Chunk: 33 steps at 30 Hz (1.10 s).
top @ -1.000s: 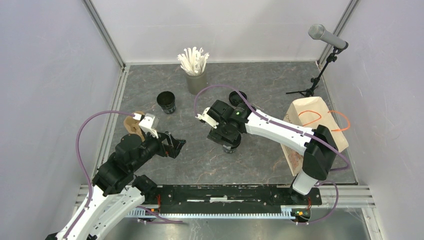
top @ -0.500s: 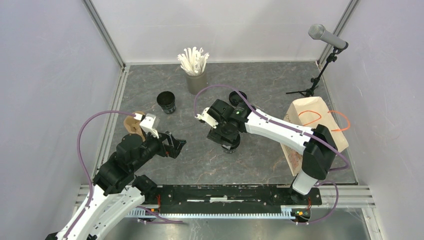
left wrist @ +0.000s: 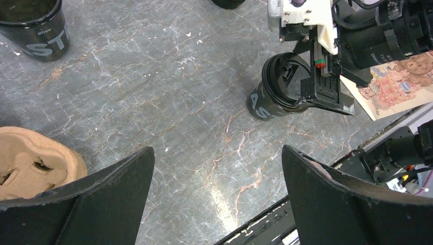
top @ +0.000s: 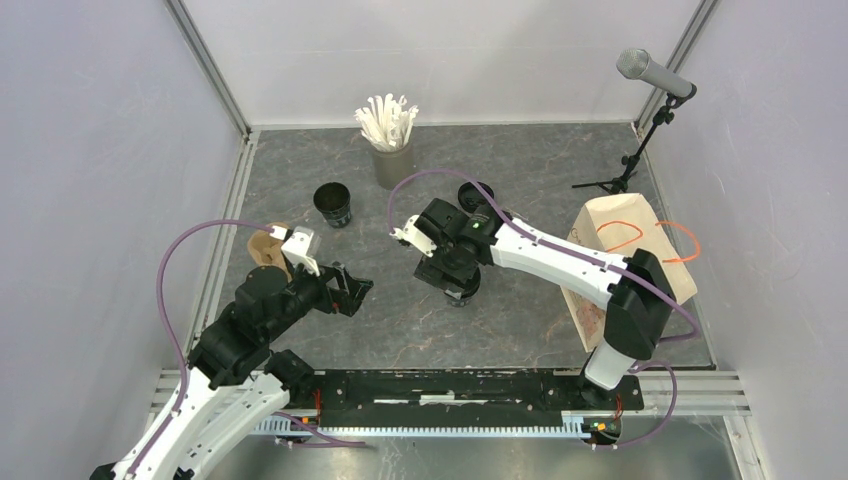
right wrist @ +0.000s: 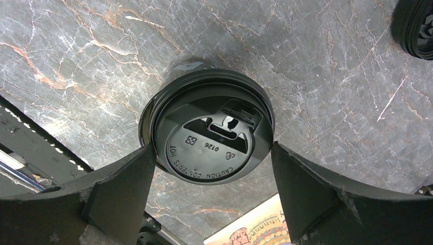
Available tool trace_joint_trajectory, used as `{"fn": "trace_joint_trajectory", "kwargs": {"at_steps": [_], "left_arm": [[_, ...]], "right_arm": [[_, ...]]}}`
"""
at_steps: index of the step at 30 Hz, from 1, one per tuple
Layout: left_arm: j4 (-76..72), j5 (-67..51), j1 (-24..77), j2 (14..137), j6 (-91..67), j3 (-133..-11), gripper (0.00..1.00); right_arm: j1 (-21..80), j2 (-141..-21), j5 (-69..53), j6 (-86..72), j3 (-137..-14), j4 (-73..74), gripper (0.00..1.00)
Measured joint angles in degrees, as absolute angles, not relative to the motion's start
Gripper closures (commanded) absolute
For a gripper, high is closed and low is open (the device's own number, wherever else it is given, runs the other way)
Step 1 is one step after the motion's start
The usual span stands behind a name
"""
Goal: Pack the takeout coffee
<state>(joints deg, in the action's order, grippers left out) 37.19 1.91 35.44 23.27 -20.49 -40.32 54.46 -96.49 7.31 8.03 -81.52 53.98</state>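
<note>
The right claw [right wrist: 212, 153] hangs over a small black tapered paper cup capped with a round black plastic lid [right wrist: 207, 132] at the middle of the grey marbled worktop [top: 540, 160]. Its jaws are spread wide and straddle the lid, tips right at the rim; whether they are pinching it cannot be told. The left claw [left wrist: 217, 153], spread wide with nothing between its jaws, hovers above bare worktop at near left.

Packing looks barely begun. One cup wears its lid, while a second black cup, open-topped and unlidded [top: 332, 203], stands well apart at far left. A loose round black lid [right wrist: 414, 28] lies just beyond the capped cup. The brown moulded-pulp cup carrier [top: 266, 250] sits at the left edge, and the pocket the left wrist view shows holds no cup. A tan paper bag with orange handles [top: 625, 255] lies on the right; its inside is hidden. A grey cup of white straws [top: 388, 135] stands at the far side. By this showing, lidding the open cup and loading both into the carrier remain to be done.
</note>
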Motion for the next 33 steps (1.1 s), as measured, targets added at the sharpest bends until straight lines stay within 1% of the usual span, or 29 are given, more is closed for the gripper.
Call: {"fn": "trace_joint_trajectory", "kwargs": {"at_steps": [10,19,24,29,33], "left_arm": [[37.19,1.91,35.44,23.97,-20.49,-40.29,0.00],[37.12,1.45,35.44,24.71,-20.51,-40.18,0.00],[35.57,-0.69,35.44,25.61,-21.19,-39.86,0.02],[25.23,-7.44,35.44,30.79,-28.51,-35.42,0.09],[14.35,-12.43,35.44,40.56,-34.94,-30.33,0.07]], "right_arm": [[54.46,-94.76,6.61,8.47,-80.75,54.17,0.09],[54.43,-92.44,6.22,8.86,-80.58,53.89,0.11],[53.58,-86.83,5.43,7.92,-76.16,48.82,0.16],[50.46,-79.55,4.89,4.32,-67.64,39.72,0.27],[48.05,-76.93,4.60,1.58,-61.60,32.93,0.30]]}}
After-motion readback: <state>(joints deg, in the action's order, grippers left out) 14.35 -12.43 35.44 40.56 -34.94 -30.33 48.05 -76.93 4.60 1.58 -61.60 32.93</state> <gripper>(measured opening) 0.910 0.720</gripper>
